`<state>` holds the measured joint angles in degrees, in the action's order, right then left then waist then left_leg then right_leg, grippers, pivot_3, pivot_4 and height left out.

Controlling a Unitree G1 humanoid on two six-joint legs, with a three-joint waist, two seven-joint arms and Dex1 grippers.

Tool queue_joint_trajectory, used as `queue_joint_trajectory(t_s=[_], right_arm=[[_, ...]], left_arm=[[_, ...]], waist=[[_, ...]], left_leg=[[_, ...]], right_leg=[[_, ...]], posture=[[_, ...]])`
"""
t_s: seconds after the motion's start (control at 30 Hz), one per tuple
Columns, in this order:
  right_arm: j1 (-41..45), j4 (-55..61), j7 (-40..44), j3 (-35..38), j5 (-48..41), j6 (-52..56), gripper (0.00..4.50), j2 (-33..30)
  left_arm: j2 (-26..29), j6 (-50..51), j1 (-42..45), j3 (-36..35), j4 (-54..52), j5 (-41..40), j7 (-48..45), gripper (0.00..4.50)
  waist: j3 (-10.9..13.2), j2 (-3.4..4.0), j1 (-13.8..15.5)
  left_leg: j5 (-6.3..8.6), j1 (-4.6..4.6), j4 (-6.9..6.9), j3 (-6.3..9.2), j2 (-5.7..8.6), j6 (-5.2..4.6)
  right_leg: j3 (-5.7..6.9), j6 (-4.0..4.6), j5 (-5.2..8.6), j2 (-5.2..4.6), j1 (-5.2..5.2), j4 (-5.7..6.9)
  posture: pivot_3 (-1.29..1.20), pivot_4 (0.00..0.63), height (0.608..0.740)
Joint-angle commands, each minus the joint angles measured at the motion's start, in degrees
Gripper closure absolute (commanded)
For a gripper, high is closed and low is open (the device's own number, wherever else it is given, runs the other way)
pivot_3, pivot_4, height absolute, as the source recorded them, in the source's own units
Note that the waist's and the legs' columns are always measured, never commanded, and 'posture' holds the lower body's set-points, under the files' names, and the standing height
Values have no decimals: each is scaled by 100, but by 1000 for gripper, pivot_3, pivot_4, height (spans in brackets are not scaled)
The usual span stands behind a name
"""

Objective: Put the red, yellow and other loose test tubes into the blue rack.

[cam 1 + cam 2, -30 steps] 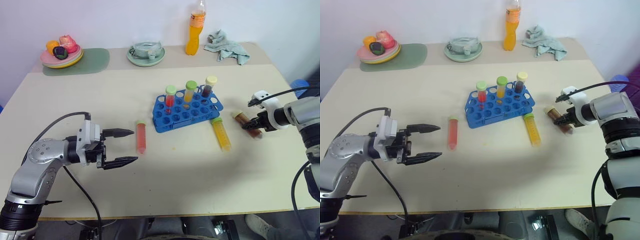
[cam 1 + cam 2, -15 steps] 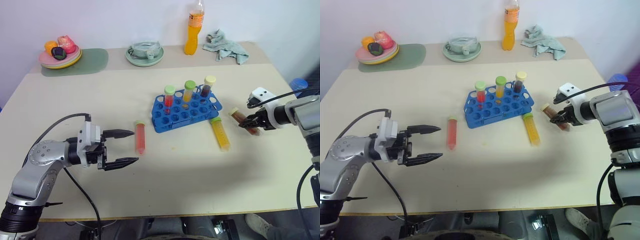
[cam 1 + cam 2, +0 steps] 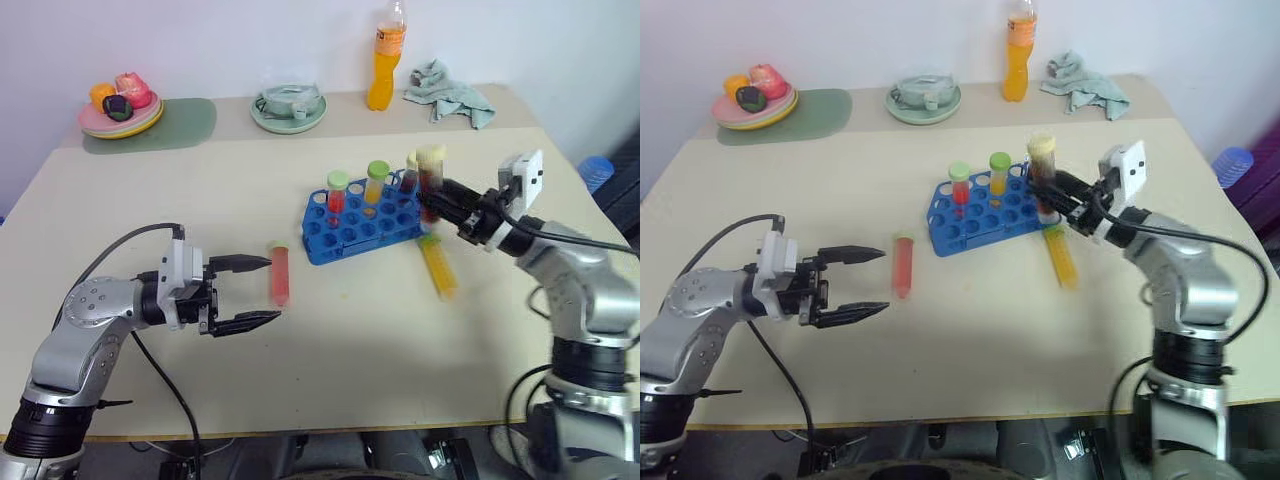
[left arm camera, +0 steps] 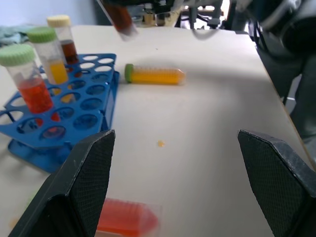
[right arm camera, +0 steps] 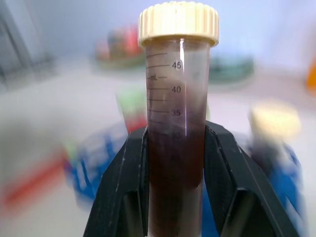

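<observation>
**Three tubes racked, one in the air, two on the table**

Fig.: R gripper (image 3: 447, 206) clamped on a dark-brown test tube (image 5: 177, 123), cream cap up, fingers (image 5: 224, 163) pinching the barrel below the liquid line so cap and upper barrel stay clear. Tube is carried roughly upright, above the right-hand end of the blue rack (image 3: 366, 222); upright carriage suits a straight drop into a hole, tho which hole is aimed at can't be told. The tube's lower end appears in the L wrist view (image 4: 118, 17), clear of the table.

Rack contents: red tube w/ green cap (image 3: 338, 193), yellow-orange tube w/ green cap (image 3: 376, 182), dark tube w/ cream cap (image 3: 1018, 176) partly behind the carried one; all stand in the back row, leaving most front holes free.

Loose items: yellow tube (image 3: 439, 265) lies on its side just beside the rack's right front corner, green cap toward the rack. Red-orange tube (image 3: 279, 275) lies flat, near the rack's left side, directly in front of the L gripper (image 3: 258, 292).

L gripper: jaws spread wide, empty, held level well above the table (image 3: 350, 370) and pointing at the red-orange tube; likely staged for the next pick-up while the R arm delivers.

Progress (est.): about halfway; after this insertion, two tubes remain.

Risk: tube end could catch the rack rim or a neighbouring cap if not centred.
</observation>
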<state>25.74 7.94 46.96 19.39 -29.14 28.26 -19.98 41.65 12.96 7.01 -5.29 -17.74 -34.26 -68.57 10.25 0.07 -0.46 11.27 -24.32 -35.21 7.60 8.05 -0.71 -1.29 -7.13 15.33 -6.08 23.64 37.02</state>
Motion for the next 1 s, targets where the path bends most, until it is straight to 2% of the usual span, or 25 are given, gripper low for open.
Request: queue_joint_trajectory(t_s=[0.03,0.2,0.4,0.73,1.0], right_arm=[[121,-465,-375,92,220,-1223,3313,290],[210,-1650,-485,-103,635,-2747,3313,603],[490,-2889,-534,-268,825,-3659,3313,688],[811,-4136,-418,-343,823,-4357,3313,622],[732,-4130,-433,-262,694,-4390,3313,496]], left_arm=[[-3,-85,128,-63,27,1,-8,429],[22,-82,203,-97,91,2,2,429],[39,-38,150,-164,-19,-13,117,429],[77,5,-29,-254,-255,-45,336,429],[106,53,-103,-296,-373,-91,418,429]], waist=[[0,0,-7],[0,1,-39],[1,3,-51],[1,2,-41],[0,2,-40]], left_leg=[[0,2,0,0,0,0],[-5,18,13,-1,-1,8],[-8,22,16,-1,-3,11],[-8,27,16,0,-3,12],[-8,37,17,0,-3,12]], right_leg=[[0,0,0,2,0,0],[-2,1,1,15,-1,11],[-2,2,1,19,0,16],[-7,2,1,20,-6,15],[-9,3,1,21,-14,15]], posture=[[0,150,739],[0,150,739],[0,150,739],[0,150,739],[0,150,739]])
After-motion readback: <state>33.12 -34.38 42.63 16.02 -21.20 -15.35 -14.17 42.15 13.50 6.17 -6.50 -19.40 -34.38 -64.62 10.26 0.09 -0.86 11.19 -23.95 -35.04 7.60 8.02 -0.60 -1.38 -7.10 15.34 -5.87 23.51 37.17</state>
